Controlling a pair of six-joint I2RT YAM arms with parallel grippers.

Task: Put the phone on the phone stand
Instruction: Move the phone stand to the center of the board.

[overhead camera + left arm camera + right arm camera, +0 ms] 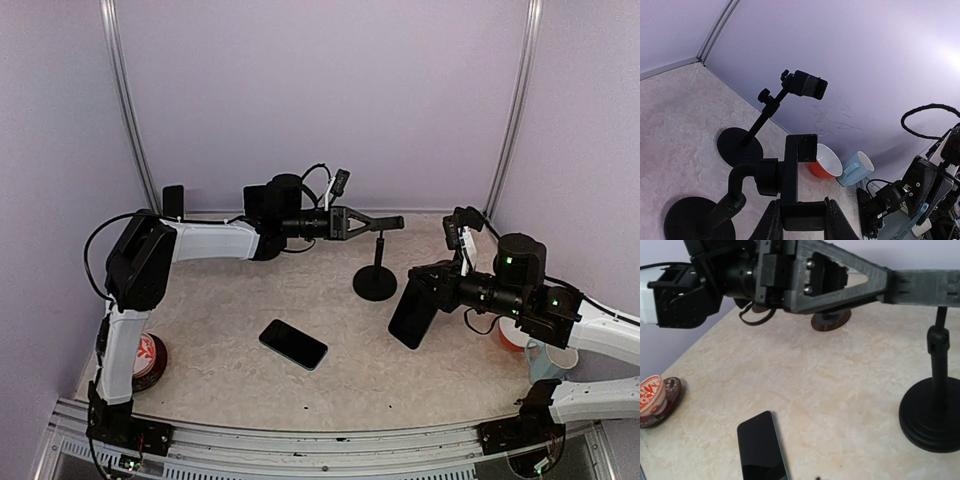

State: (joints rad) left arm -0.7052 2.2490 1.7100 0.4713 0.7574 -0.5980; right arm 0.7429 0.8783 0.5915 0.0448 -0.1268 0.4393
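Phone (412, 312) stands tilted on end, pinched in my right hand (426, 297), just right of the stand (375, 283). My left hand (392, 222) grips its clamp (800, 170); I judge the way lies leftward.

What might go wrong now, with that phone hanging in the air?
The right gripper holds the phone tilted in the air; it might slip. The left gripper is clamped on the holder atop the stand, so it may block the slot. The stand is a thin pole on a small base; a shove might tip it.
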